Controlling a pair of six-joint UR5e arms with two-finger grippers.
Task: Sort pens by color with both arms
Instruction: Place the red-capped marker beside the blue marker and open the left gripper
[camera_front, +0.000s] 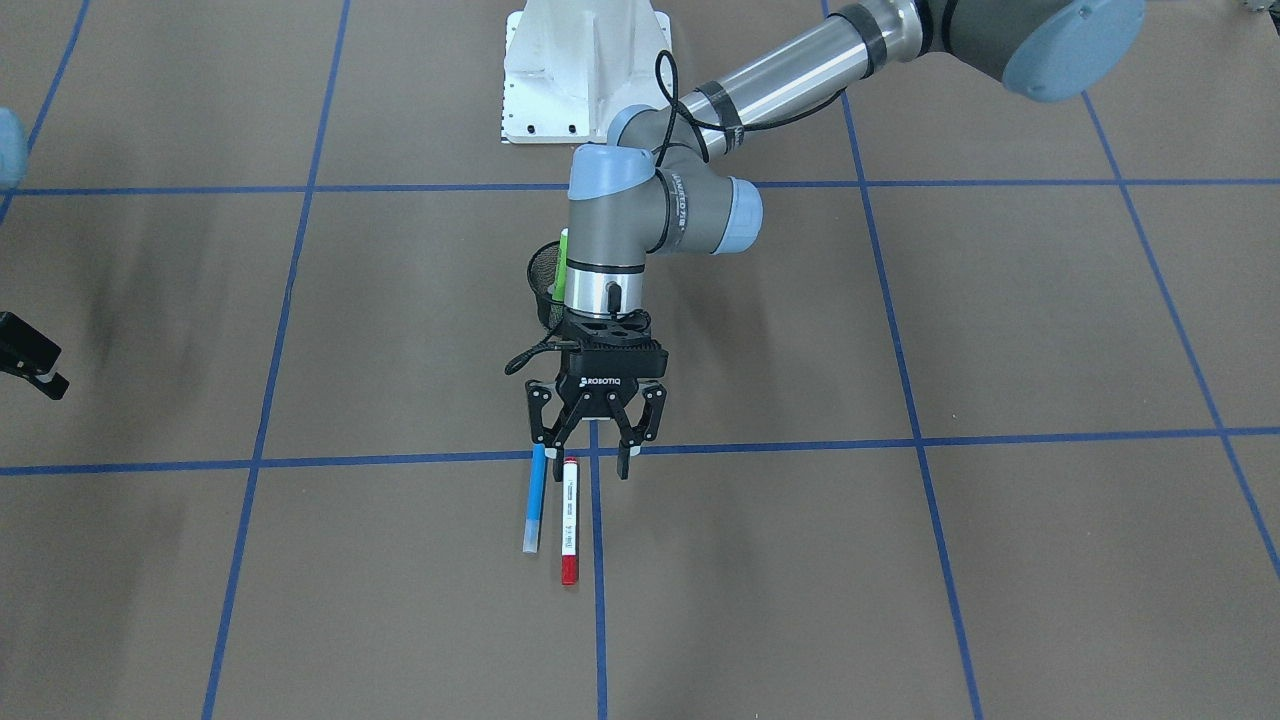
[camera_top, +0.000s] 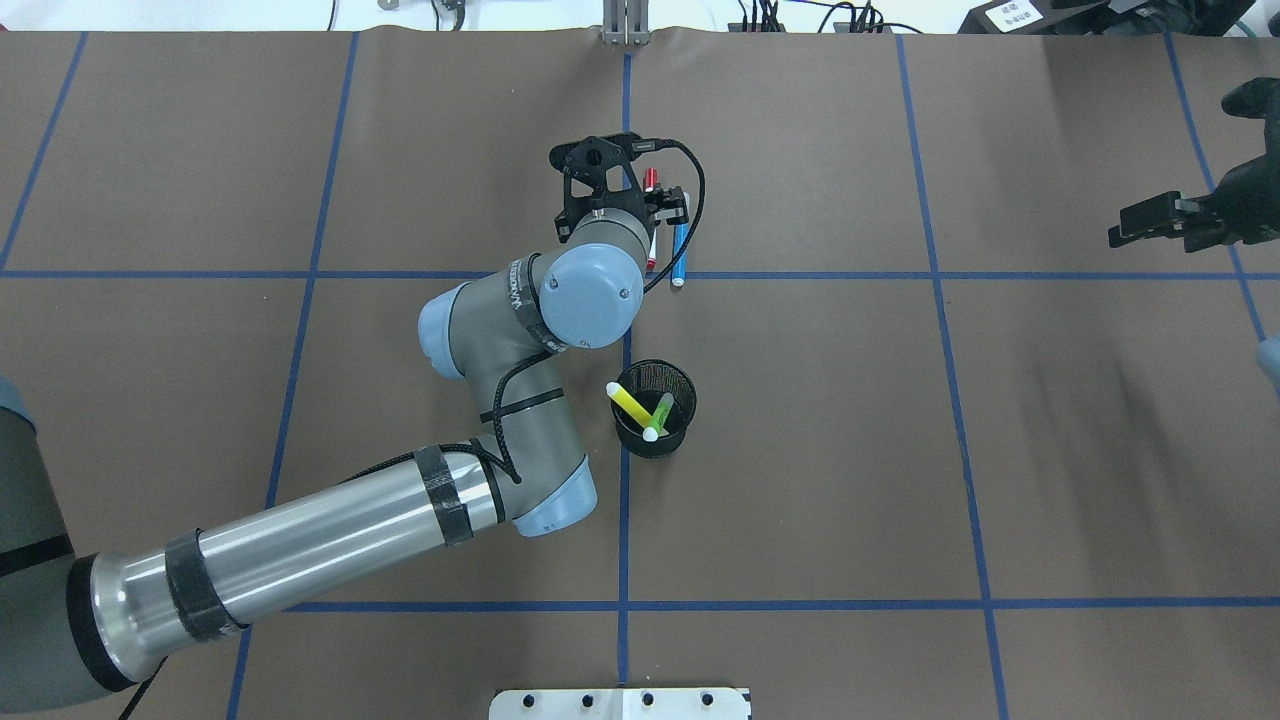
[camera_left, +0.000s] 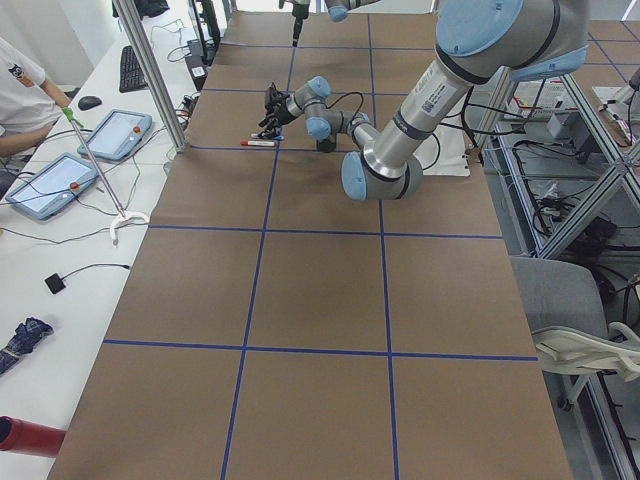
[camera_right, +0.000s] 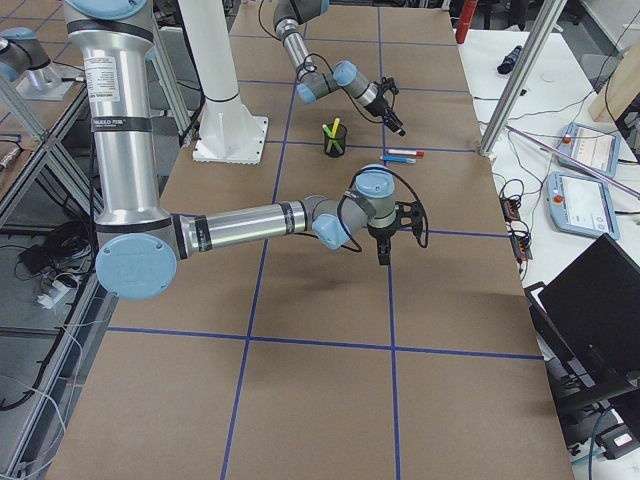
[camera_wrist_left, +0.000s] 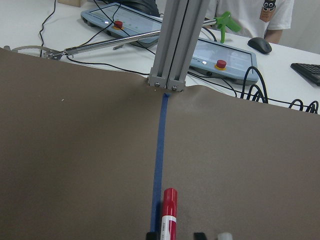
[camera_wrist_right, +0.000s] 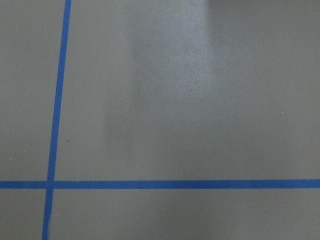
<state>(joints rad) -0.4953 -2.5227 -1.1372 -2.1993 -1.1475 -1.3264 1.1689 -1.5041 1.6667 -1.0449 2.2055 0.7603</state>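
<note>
My left gripper (camera_front: 595, 455) hangs open, pointing down over two pens lying side by side on the table. The white pen with a red cap (camera_front: 569, 520) lies between the open fingers in the left wrist view (camera_wrist_left: 168, 212). The blue pen (camera_front: 535, 500) (camera_top: 680, 250) sits just outside one finger. A yellow pen (camera_top: 628, 400) and a lime green pen (camera_top: 661, 411) stand in the cup. My right gripper (camera_top: 1145, 220) hovers far off at the table's side over bare paper. I cannot tell the state of its fingers.
The black mesh cup (camera_top: 652, 440) stands at the table's middle, just behind the left wrist. Blue tape lines grid the brown table (camera_front: 900, 560). An aluminium post (camera_wrist_left: 172, 45), tablets and cables lie past the far edge, with a person seated there.
</note>
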